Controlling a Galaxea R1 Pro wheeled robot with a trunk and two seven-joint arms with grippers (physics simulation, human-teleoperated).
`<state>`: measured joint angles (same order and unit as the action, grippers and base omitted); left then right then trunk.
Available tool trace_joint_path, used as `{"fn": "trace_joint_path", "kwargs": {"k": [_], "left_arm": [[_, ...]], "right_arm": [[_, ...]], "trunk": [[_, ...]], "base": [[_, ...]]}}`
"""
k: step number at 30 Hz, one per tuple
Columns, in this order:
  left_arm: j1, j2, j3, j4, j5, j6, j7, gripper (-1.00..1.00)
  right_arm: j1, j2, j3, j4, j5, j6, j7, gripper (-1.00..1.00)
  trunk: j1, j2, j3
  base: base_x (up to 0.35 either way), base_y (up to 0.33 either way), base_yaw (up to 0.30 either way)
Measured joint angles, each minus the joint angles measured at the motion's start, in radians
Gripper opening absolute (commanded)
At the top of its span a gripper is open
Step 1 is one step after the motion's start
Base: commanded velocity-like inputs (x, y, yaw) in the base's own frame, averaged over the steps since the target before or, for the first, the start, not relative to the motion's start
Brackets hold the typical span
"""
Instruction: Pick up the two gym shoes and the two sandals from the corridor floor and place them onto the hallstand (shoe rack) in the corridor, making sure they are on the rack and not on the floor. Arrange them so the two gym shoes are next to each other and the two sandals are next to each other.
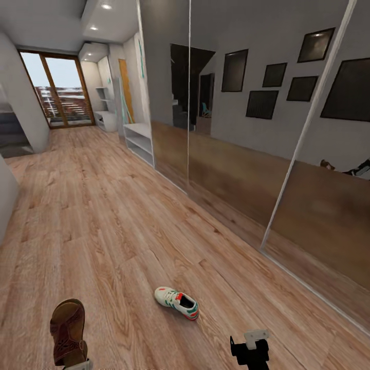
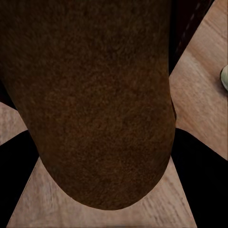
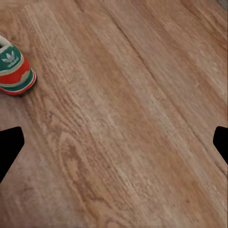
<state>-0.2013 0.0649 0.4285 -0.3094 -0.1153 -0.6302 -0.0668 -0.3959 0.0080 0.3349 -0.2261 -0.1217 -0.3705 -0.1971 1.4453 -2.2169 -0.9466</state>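
jaws of the left gripper (image 1: 77, 364) pinch a brown sandal (image 1: 68, 331), sole down, low in the head view; a gym shoe (image 1: 177, 302) lies on the corridor floor (image 1: 103, 216), the hallstand (image 1: 139, 140) well down the corridor. left wrist view: the sandal (image 2: 95, 99) between dark fingers (image 2: 202, 175). right wrist view: the right gripper's (image 3: 114, 145) jaws spread over planks, the shoe's heel (image 3: 14, 71) near.

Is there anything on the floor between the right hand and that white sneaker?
Nothing visible. The right hand hangs open over bare corridor floor, and the gym shoe lies just ahead and toward the robot's left, with only planks between them.
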Motion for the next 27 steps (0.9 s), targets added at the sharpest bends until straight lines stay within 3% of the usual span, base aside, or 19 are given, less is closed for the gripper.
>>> {"fn": "trace_joint_path", "kwargs": {"k": [9, 27], "left_arm": [[0.000, -0.001, 0.000, 0.000, -0.001, 0.000, 0.000, -1.00], [0.000, -0.002, 0.000, -0.001, 0.000, 0.000, 0.000, -1.00]], "right_arm": [[0.000, 0.000, 0.000, 0.000, 0.000, 0.000, 0.000, 1.00], [0.000, 0.000, 0.001, 0.000, 0.000, 0.000, -0.001, 1.00]], "trunk": [[0.000, 0.000, 0.000], [0.000, 0.000, 0.000]], "base": [[0.045, -0.058, 0.281], [0.104, -0.235, 0.281]]}}
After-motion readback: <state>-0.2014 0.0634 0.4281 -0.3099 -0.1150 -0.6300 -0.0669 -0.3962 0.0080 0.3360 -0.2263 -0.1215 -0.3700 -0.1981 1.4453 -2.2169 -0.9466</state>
